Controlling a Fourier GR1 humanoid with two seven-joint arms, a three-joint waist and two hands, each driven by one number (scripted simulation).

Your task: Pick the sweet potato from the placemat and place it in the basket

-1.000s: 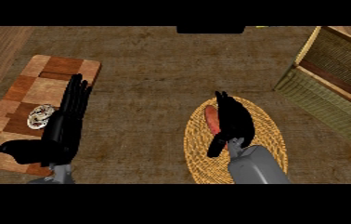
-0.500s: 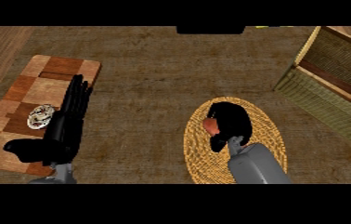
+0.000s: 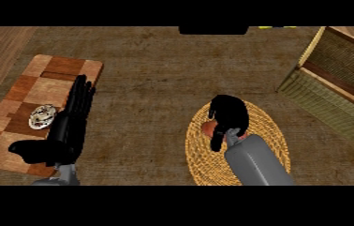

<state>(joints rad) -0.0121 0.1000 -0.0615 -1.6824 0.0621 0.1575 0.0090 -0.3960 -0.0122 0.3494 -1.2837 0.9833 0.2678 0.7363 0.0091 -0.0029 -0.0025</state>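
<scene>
Sweet potato (image 3: 209,128): is being held on the round woven placemat (image 3: 266,122), mostly hidden.
Right hand (image 3: 229,115): is being curled around the sweet potato.
Basket (image 3: 325,82): is being kept at the right edge, well apart.
Left hand (image 3: 69,126): is being rested flat, fingers straight, over the checkered board (image 3: 48,77).
Counter (image 3: 159,75): is being seen as brown, rough.

Brown counter (image 3: 159,75), round placemat (image 3: 266,126), basket (image 3: 325,79), checkered board (image 3: 41,89)
</scene>
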